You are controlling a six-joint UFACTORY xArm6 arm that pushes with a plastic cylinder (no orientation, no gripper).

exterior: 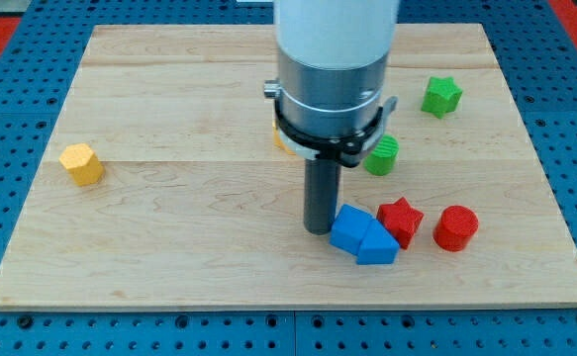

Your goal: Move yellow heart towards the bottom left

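My tip (318,229) is the lower end of a straight dark rod; the arm carries no jaws, so nothing opens, closes or grips. The tip rests on the wooden board (169,257), just beside the left edge of the blue blocks (363,237), which serve as the landmark below.

A red star (400,220) touches the blue blocks on their right side. A red cylinder (456,227) stands near, further right. A green cylinder (381,155) sits above the blue blocks, partly behind the arm housing. A green star (442,96) lies well up and right.

A yellow piece (279,136), mostly hidden behind the housing, shows up and left; its shape cannot be confirmed. A yellow hexagonal block (81,163) lies well apart, far left.
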